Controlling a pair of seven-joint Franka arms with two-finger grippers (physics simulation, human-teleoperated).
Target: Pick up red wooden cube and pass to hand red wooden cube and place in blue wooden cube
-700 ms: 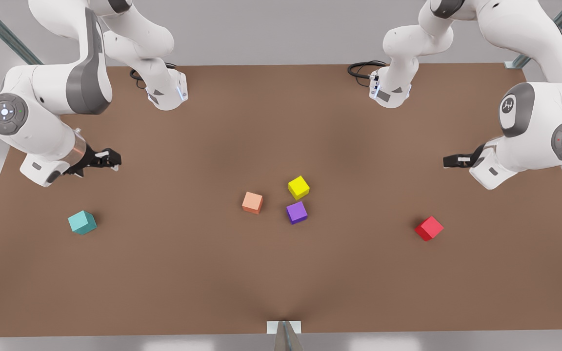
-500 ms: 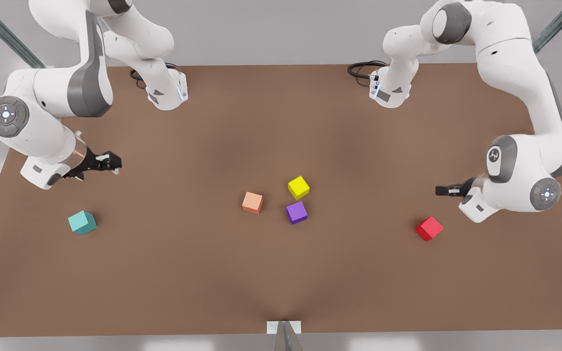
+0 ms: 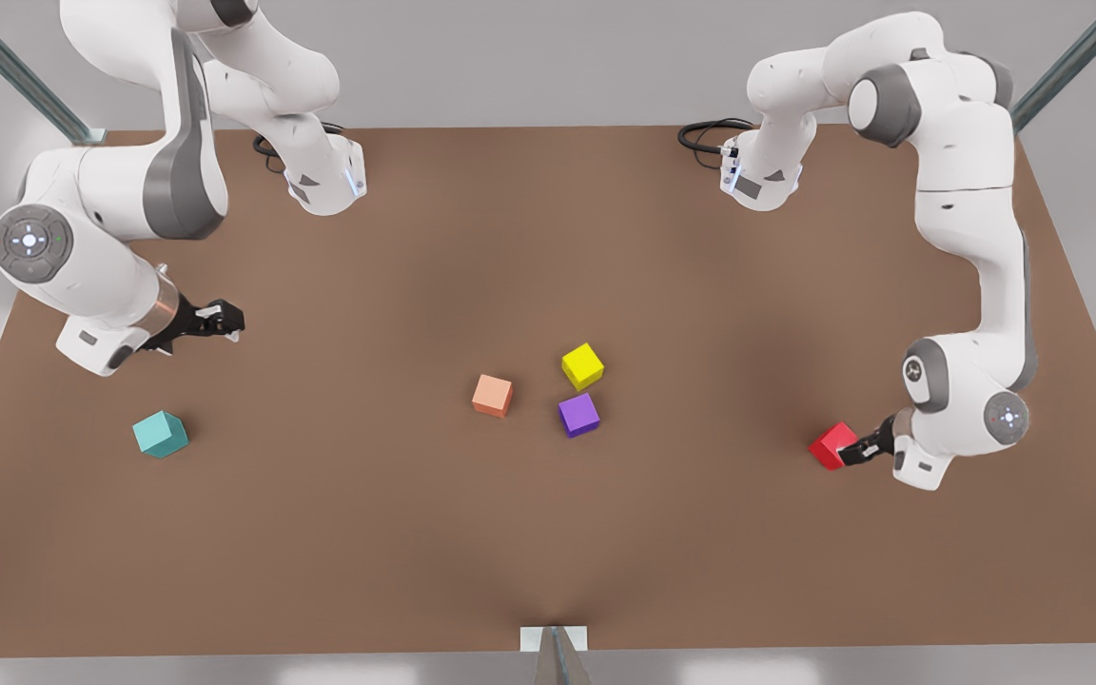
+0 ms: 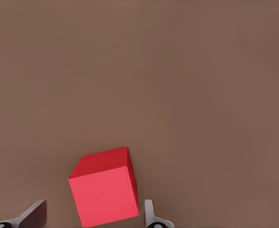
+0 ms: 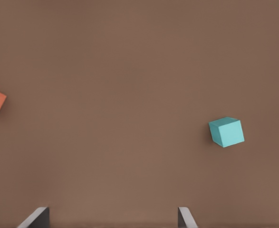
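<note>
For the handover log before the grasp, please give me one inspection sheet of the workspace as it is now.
Surface: brown table, flat, bare between the cubes.
Job's things: red wooden cube on the table at the front view's right; blue wooden cube on the table at the front view's left.
Clutter: salmon-orange cube, yellow cube, purple cube near the middle.
Grippers: left tool open, fingers either side of the red wooden cube; right tool open, waiting above the table.
Cables: black loops at both arm bases.
Surroundings: grey walls, metal struts.
</note>
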